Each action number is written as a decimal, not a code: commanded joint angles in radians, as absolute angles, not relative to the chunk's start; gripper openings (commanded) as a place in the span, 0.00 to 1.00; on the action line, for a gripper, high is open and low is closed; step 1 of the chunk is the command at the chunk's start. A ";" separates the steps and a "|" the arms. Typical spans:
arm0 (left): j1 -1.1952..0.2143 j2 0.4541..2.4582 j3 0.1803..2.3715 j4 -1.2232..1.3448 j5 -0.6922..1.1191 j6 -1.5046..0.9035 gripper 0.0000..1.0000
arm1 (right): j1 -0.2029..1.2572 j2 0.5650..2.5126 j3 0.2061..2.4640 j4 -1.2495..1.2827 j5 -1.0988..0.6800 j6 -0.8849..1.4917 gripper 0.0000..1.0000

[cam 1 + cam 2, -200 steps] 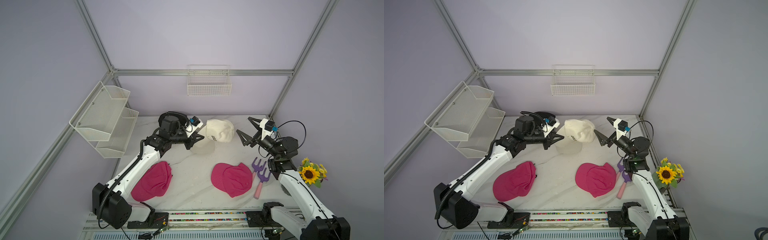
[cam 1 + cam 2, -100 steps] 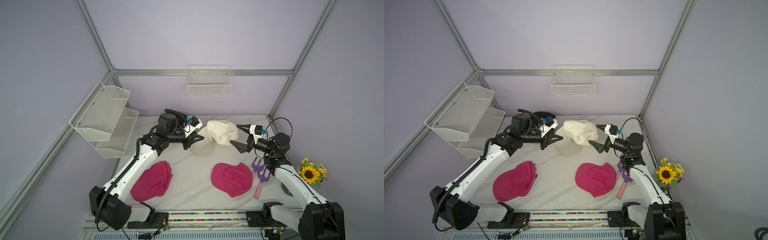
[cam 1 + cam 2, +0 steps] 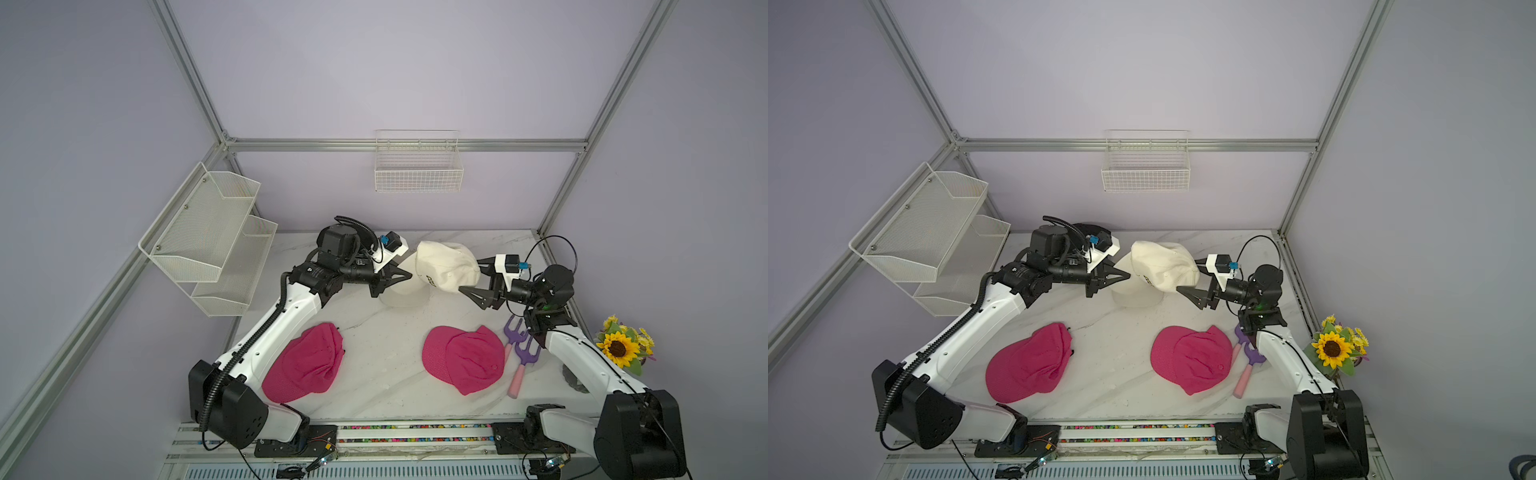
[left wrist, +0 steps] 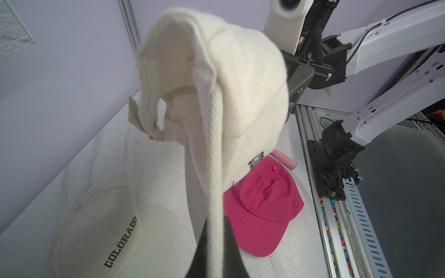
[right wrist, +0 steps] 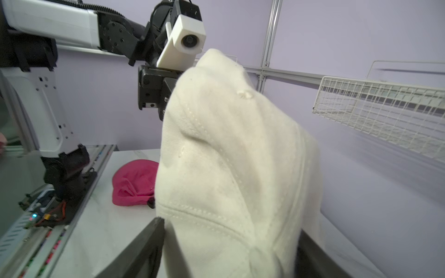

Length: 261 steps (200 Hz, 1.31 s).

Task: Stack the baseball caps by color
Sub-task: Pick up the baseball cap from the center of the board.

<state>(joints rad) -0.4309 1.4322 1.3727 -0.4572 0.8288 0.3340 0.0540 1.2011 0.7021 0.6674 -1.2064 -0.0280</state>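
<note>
A cream cap (image 3: 444, 266) (image 3: 1160, 266) hangs in the air at the back of the table. My left gripper (image 3: 409, 274) (image 4: 214, 226) is shut on its brim edge. My right gripper (image 3: 469, 275) (image 5: 228, 240) has a finger on each side of the crown, and cloth fills the gap. I cannot see whether they press. A second cream cap (image 3: 399, 297) (image 4: 96, 228), lettered COLORADO, lies flat under the held one. Two pink caps (image 3: 307, 361) (image 3: 463, 359) lie apart near the front. Something black (image 3: 1096, 229) shows behind my left wrist.
Two purple garden forks (image 3: 517, 349) with pink handles lie right of the right pink cap. A sunflower pot (image 3: 619, 349) stands at the right edge. A wire basket (image 3: 417, 166) hangs on the back wall and a two-tier mesh shelf (image 3: 216, 237) on the left wall.
My right gripper has swung in from the right to the cream cap's crown, and its jaws have narrowed around it. The left gripper keeps its hold on the brim.
</note>
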 commanded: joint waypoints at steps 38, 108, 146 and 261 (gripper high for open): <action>-0.394 1.499 1.403 -0.439 0.767 0.412 0.00 | 0.062 1.160 0.738 0.631 -1.281 -0.053 0.23; -0.356 1.509 1.396 -0.400 0.637 0.416 0.00 | 0.059 1.088 0.766 0.566 -1.301 -0.078 0.00; -0.259 1.495 1.354 -0.353 0.520 0.389 0.00 | 0.032 0.985 0.757 0.553 -1.310 -0.077 0.00; -0.262 1.479 1.244 -0.207 0.721 0.243 0.47 | 0.207 1.296 1.104 0.143 -0.838 -0.158 0.00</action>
